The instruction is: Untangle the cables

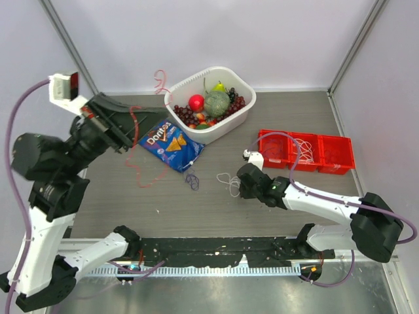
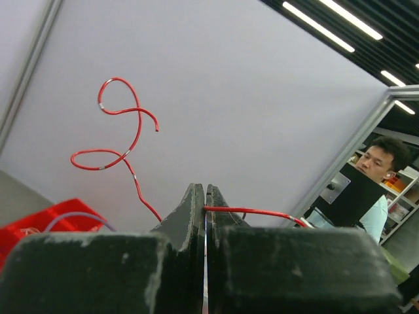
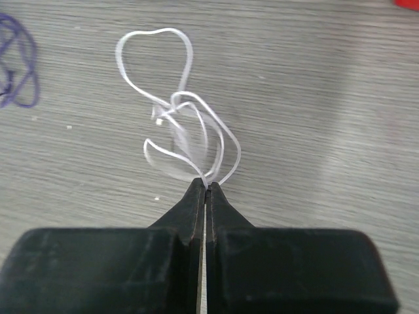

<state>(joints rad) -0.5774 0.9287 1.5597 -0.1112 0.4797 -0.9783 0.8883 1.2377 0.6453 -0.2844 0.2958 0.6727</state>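
My left gripper (image 1: 131, 125) is raised at the left, above the table, and shut on the red cable (image 1: 135, 140). In the left wrist view its jaws (image 2: 205, 191) are pressed together. The red cable (image 2: 118, 134) curls up on one side and runs off to the right on the other. My right gripper (image 1: 240, 185) is low at the table's middle, shut on a loop of the white cable (image 1: 229, 182). The right wrist view shows the white cable (image 3: 180, 127) pinched at the tips of the gripper (image 3: 205, 187). A purple cable (image 1: 191, 180) (image 3: 16, 65) lies loose on the table.
A blue chip bag (image 1: 171, 145) lies left of centre. Behind it stands a white basket (image 1: 243, 112) with fruit in it. A row of red trays (image 1: 337, 156) sits at the right, and one of them holds white wire. The left wrist view shows a red tray (image 2: 52, 216).
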